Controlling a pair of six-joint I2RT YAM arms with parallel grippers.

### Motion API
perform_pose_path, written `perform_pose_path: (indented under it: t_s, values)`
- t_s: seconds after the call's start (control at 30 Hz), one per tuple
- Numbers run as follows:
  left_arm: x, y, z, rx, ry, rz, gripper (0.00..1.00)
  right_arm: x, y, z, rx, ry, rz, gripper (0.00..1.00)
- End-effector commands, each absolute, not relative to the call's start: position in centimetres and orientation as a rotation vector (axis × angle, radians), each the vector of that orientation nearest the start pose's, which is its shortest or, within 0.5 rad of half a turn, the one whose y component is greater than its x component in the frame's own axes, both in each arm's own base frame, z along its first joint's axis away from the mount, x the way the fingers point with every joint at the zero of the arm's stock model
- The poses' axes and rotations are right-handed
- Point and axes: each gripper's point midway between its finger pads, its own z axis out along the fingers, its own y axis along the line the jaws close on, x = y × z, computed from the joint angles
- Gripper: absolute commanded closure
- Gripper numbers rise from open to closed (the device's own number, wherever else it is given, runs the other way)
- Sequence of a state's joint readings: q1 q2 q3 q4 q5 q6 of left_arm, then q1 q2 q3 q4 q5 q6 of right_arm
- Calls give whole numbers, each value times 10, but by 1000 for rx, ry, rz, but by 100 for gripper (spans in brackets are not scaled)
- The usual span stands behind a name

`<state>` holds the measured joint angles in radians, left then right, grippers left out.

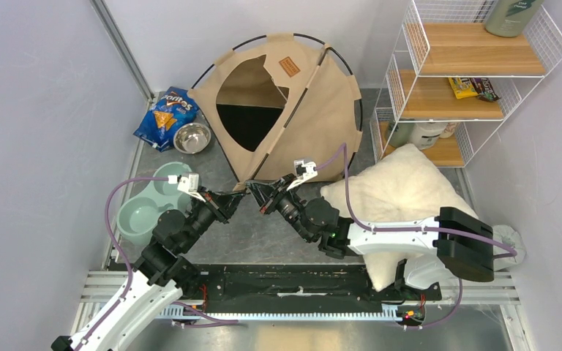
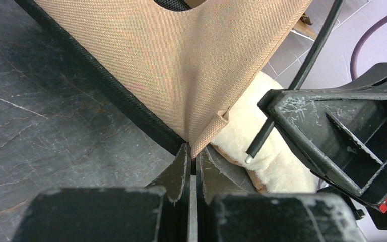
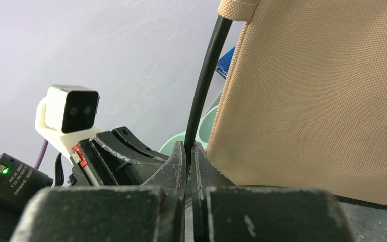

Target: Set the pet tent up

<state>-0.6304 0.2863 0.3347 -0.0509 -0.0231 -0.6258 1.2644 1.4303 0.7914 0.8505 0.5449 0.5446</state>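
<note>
Left gripper (image 2: 192,155) clamped shut on the near corner of the pet tent (image 1: 300,110); right gripper (image 3: 189,150) pinched tight around a thin black pole (image 3: 205,80).

The tent stands in the upper centre of the top view, its near corner at lower centre where both grippers meet, with the fluffy pillow (image 1: 402,194) to its right. In the left wrist view the pole tip (image 2: 250,158) hangs free at centre right, just beside the small fabric fold (image 2: 221,118) at the corner, which looks like a pocket, and not in it. To seat it well, I judge, the left should keep the corner steady and taut while the right steers the tip to the pocket mouth along the pole's own line. A sideways push risks the pole springing out of the pinch.
</note>
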Motion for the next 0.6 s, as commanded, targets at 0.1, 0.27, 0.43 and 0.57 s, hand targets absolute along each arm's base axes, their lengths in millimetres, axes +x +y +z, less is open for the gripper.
perform_pose_path:
  t_s: [0.1,0.27,0.43,0.57]
  values:
    - [194,-170,206,52,1707,-912,98,242,378,353,245,1276,1081,100]
    - [194,-166,201,28,1719,-896,98,246,377,362,281,1242,1076,100]
    - [194,-160,203,6,1705,-880,98,254,370,361,330,1225,1025,100]
    - [193,-159,202,2,1701,-881,98,256,370,361,349,1218,1011,100]
